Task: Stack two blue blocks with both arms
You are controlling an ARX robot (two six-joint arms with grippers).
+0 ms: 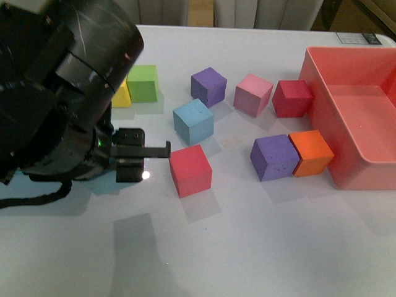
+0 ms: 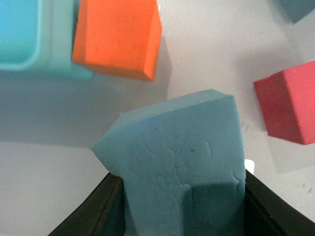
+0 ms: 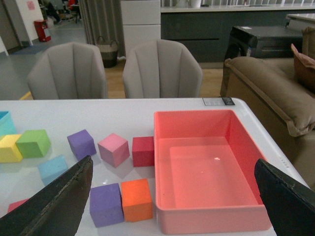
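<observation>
My left gripper (image 2: 182, 211) is shut on a light blue block (image 2: 182, 157), which fills the gap between the black jaws in the left wrist view. In the front view the bulky left arm (image 1: 62, 93) hides that block. The second blue block (image 1: 193, 121) sits on the white table, to the right of the left arm and just behind a red cube (image 1: 190, 170). It also shows in the right wrist view (image 3: 52, 168). My right gripper (image 3: 172, 206) is open and empty, held high over the table near the pink bin (image 3: 246, 147). It is out of the front view.
The pink bin (image 1: 371, 164) stands at the right. Purple cubes (image 1: 208, 85) (image 1: 275, 157), an orange cube (image 1: 311, 152), a pink cube (image 1: 253, 94), a dark red cube (image 1: 292, 98), and green (image 1: 143, 83) and yellow (image 1: 122, 94) cubes lie around. Another orange cube (image 2: 118, 37) and a turquoise bin (image 2: 29, 39) show under my left gripper.
</observation>
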